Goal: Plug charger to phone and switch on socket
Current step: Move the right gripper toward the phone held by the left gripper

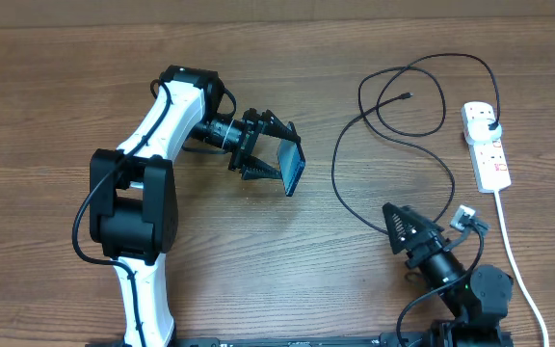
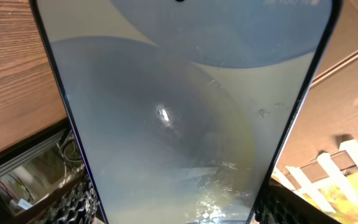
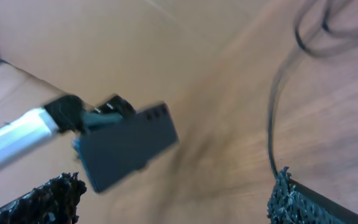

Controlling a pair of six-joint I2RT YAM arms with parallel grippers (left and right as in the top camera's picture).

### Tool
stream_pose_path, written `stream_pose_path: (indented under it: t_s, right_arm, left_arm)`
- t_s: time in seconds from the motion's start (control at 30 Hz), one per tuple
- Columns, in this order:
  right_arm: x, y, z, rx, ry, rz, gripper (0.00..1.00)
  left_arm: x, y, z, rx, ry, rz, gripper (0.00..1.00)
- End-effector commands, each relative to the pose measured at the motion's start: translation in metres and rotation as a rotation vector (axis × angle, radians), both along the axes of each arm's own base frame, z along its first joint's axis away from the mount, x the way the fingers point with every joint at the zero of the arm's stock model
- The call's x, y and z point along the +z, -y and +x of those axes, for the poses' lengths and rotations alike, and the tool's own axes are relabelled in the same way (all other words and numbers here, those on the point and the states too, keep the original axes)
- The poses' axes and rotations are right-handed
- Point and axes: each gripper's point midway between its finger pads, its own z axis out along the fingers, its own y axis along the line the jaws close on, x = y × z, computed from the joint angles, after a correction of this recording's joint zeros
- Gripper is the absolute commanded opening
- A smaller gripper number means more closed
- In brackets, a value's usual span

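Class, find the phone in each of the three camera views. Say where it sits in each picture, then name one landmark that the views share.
Overhead: the phone, near centre, tilted on edge in the left gripper.
Left wrist: the phone fills the frame, screen toward the camera.
Right wrist: the phone is a blurred dark slab, lower left of centre.
Shared landmark: the wooden table, seen in all three.

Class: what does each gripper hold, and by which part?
Left gripper holds the phone by its two long edges; right gripper is open, holding nothing.
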Motion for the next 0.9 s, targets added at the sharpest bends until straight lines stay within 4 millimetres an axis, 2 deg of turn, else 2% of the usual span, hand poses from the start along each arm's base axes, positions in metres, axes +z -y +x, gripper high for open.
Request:
stream_pose_path:
  t_s: [0.0, 0.3, 0.5, 0.57, 0.67, 0.87]
  right_arm:
    - [0.011, -0.004, -0.007, 0.026, -0.037, -0.012, 0.99]
    - [0.033, -0.004, -0.019, 0.032, -0.255, -0.024, 0.99]
    - [0.071, -0.008, -0.015, 0.064, -0.280, -0.066, 0.99]
    - [0.086, -0.014, -0.013, 0.095, -0.276, -0.069, 0.99]
    - [0.099, -0.027, -0.013, 0.152, -0.272, -0.081, 0.99]
    - [0.091, -0.058, -0.008, 0.216, -0.285, -0.169, 0.99]
  left_arm:
    - [0.012, 0.003, 0.009, 0.023, 0.007, -0.056, 0.59]
    - [0.012, 0.004, 0.011, 0.022, 0.028, -0.061, 0.59]
    - [0.012, 0.004, 0.011, 0.021, 0.032, -0.062, 0.59]
    - [0.012, 0.004, 0.011, 0.020, 0.035, -0.062, 0.59]
    - [0.012, 0.004, 0.011, 0.020, 0.035, -0.062, 0.59]
    - [0.012, 0.004, 0.011, 0.020, 0.036, -0.062, 0.59]
